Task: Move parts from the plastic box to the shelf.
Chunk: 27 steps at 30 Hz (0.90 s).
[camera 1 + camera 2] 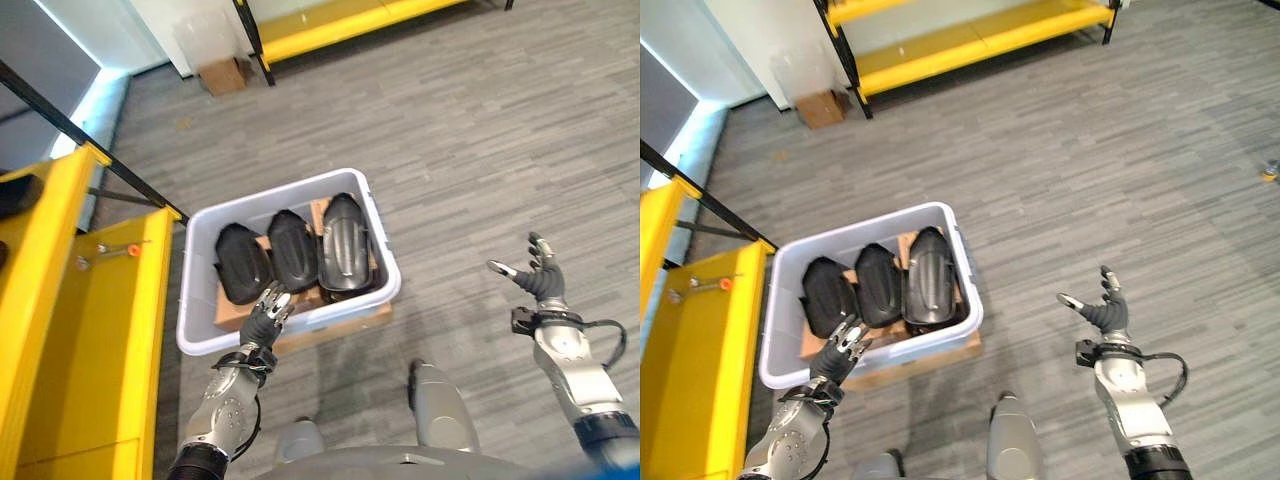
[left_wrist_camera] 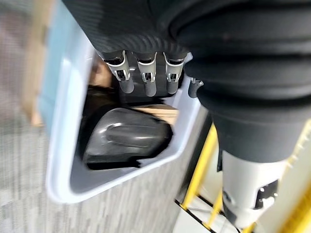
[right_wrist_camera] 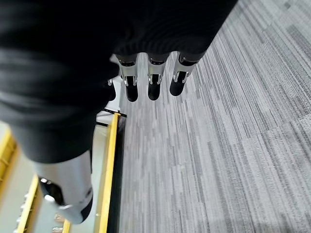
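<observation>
The box [image 1: 205,330] sits on the floor on a cardboard sheet [image 1: 350,322], just beside the yellow shelf [image 1: 90,330], with three black parts [image 1: 293,250] standing side by side in it. The left hand [image 1: 266,314] hovers at the box's near rim, fingers relaxed and nearly straight, holding nothing; the left wrist view shows them just above the nearest part [image 2: 127,140]. The right hand [image 1: 1104,312] hangs well apart over bare floor, fingers spread, empty. The step in hand looks like the first reach — no part is lifted yet. To do it well, the left hand should clear the rim and come down over the leftmost part, closing round its edge rather than its smooth domed back, which would likely slip. The parts touch one another, so a straight upward lift seems safest — a tilt could drag the neighbour.
</observation>
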{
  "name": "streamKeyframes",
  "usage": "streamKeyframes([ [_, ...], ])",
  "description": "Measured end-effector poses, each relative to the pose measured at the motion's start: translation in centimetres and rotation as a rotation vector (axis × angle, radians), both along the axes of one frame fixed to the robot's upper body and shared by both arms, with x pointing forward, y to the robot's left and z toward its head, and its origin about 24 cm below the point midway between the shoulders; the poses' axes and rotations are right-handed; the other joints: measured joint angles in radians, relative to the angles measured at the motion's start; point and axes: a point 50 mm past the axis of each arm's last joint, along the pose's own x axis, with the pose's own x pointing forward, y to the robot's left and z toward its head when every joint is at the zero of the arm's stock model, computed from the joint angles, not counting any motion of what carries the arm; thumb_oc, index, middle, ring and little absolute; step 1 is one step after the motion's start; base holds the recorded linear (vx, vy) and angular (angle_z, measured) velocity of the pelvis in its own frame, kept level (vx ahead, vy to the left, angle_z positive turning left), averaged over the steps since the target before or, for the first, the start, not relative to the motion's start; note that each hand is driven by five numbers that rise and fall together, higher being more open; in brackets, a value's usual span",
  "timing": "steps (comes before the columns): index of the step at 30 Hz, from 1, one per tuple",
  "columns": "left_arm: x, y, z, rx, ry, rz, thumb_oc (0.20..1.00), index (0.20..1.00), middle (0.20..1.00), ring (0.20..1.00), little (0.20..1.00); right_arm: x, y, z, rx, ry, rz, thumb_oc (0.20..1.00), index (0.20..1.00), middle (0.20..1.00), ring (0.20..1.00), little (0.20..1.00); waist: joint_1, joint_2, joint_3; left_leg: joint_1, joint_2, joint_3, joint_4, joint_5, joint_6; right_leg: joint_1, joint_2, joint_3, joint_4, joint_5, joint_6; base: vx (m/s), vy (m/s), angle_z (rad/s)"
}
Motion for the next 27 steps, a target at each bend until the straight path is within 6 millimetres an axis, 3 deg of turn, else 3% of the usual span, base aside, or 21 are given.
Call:
streamKeyframes([
  [3,-0.3,0.8,-0.1,0.033,0.021,0.023,1.000,1.000,1.000,1.000,1.000,-0.2,0.2,-0.4,-0.004,0.012,0.001,1.000,1.000,1.000,1.000,1.000,0.003,-0.018,0.004,-0.027,-0.069,-0.012,-0.009,0.013,0.016,0.046,-0.062,0.001,-0.122,0.066,0.048,0.00,0.128,0.30],
  [5,-1.5,2.1,-0.3,0.079,0.057,0.052,1.000,1.000,1.000,1.000,1.000,-0.7,0.8,-1.0,0.018,0.022,-0.003,1.000,1.000,1.000,1.000,1.000,0.027,-0.037,0.006,-0.029,-0.098,-0.021,-0.016,0.019,0.026,0.089,-0.078,0.008,-0.204,0.094,0.056,-0.03,0.048,0.27],
  [8,-2.5,4.0,0.2,0.138,0.061,0.080,1.000,1.000,1.000,1.000,1.000,-0.7,1.8,-1.1,0.036,0.012,0.011,1.000,1.000,1.000,1.000,1.000,0.071,-0.083,0.016,-0.061,-0.119,-0.047,-0.008,0.030,0.028,0.099,-0.093,0.007,-0.241,0.139,0.083,-0.20,-0.055,0.36],
  [9,-2.2,4.3,1.0,0.152,0.036,0.087,1.000,1.000,1.000,1.000,1.000,-0.5,2.0,-0.8,0.036,-0.005,0.019,1.000,1.000,1.000,1.000,1.000,0.097,-0.092,0.025,-0.104,-0.114,-0.067,0.020,0.031,0.025,0.082,-0.089,-0.008,-0.247,0.157,0.100,-0.19,-0.042,0.39],
  [10,-1.4,4.6,2.3,0.165,-0.027,0.087,1.000,1.000,1.000,1.000,1.000,0.2,2.1,-0.3,0.034,-0.030,0.019,1.000,1.000,1.000,1.000,1.000,0.111,-0.107,0.042,-0.154,-0.109,-0.078,0.054,0.030,0.026,0.055,-0.081,-0.028,-0.250,0.167,0.092,-0.12,0.004,0.48],
  [11,0.2,4.9,4.0,0.181,-0.109,0.094,1.000,1.000,1.000,1.000,1.000,2.0,2.6,1.4,0.035,-0.100,0.038,1.000,1.000,1.000,1.000,1.000,0.152,-0.123,0.103,-0.191,-0.093,-0.101,0.079,0.033,0.019,0.044,-0.066,-0.050,-0.250,0.178,0.078,-0.18,0.026,0.35],
  [12,0.7,4.8,4.4,0.180,-0.132,0.096,1.000,1.000,1.000,1.000,1.000,3.2,3.0,2.9,0.034,-0.170,0.055,1.000,1.000,1.000,1.000,1.000,0.166,-0.124,0.119,-0.197,-0.091,-0.102,0.087,0.031,0.019,0.046,-0.064,-0.052,-0.250,0.179,0.077,-0.23,0.015,0.27],
  [13,1.8,4.9,6.3,0.198,-0.233,0.105,1.000,1.000,1.000,1.000,1.000,5.2,3.7,5.9,0.025,-0.292,0.060,1.000,1.000,1.000,1.000,1.000,0.184,-0.123,0.171,-0.250,-0.085,-0.110,0.137,0.022,0.023,0.034,-0.061,-0.064,-0.254,0.186,0.072,-0.31,-0.035,0.32],
  [14,3.0,4.6,8.6,0.208,-0.336,0.088,1.000,1.000,1.000,1.000,1.000,6.7,4.1,7.8,0.014,-0.360,0.062,1.000,1.000,1.000,1.000,1.000,0.196,-0.125,0.221,-0.305,-0.085,-0.139,0.167,0.025,0.026,0.021,-0.061,-0.091,-0.272,0.196,0.074,-0.30,-0.085,0.46],
  [15,4.1,4.0,11.3,0.197,-0.461,0.068,1.000,1.000,1.000,1.000,1.000,8.2,4.8,9.1,0.009,-0.393,0.059,1.000,1.000,1.000,1.000,1.000,0.239,-0.132,0.258,-0.363,-0.075,-0.154,0.176,0.042,0.034,-0.013,-0.056,-0.108,-0.278,0.207,0.074,-0.34,-0.132,0.83],
  [16,5.6,3.0,15.3,0.192,-0.629,0.024,1.000,1.000,1.000,1.000,1.000,10.4,6.0,11.2,-0.006,-0.433,0.076,1.000,1.000,1.000,1.000,1.000,0.287,-0.152,0.303,-0.439,-0.068,-0.212,0.184,0.071,0.007,-0.075,-0.030,-0.130,-0.229,0.193,0.048,-0.21,-0.090,0.73],
  [17,6.2,2.8,16.3,0.192,-0.666,0.023,1.000,1.000,1.000,1.000,1.000,11.0,6.6,11.9,-0.006,-0.442,0.085,1.000,1.000,1.000,1.000,1.000,0.305,-0.157,0.314,-0.449,-0.060,-0.225,0.178,0.081,0.004,-0.077,-0.022,-0.141,-0.241,0.198,0.039,-0.17,-0.053,0.67],
  [20,6.3,3.0,16.3,0.203,-0.660,0.036,1.000,1.000,1.000,1.000,1.000,11.5,7.6,13.6,-0.026,-0.491,0.105,1.000,1.000,1.000,1.000,1.000,0.324,-0.159,0.313,-0.459,-0.054,-0.232,0.166,0.087,0.005,-0.074,-0.013,-0.150,-0.271,0.205,0.037,-0.06,0.015,0.10],
  [23,5.8,4.0,16.4,0.240,-0.663,0.069,1.000,1.000,1.000,1.000,1.000,11.7,6.1,12.2,-0.093,-0.408,0.032,1.000,1.000,1.000,1.000,1.000,0.307,-0.159,0.313,-0.442,-0.080,-0.228,0.178,0.079,0.008,-0.039,-0.033,-0.145,-0.289,0.211,0.049,-0.06,0.026,0.08],
  [27,6.2,5.4,18.7,0.245,-0.770,0.191,1.000,1.000,1.000,1.000,1.000,12.4,4.8,9.7,-0.105,-0.274,-0.052,1.000,1.000,1.000,1.000,1.000,0.323,-0.158,0.312,-0.452,-0.093,-0.225,0.181,0.073,0.011,-0.041,-0.043,-0.145,-0.300,0.218,0.058,-0.02,0.021,0.02],
])
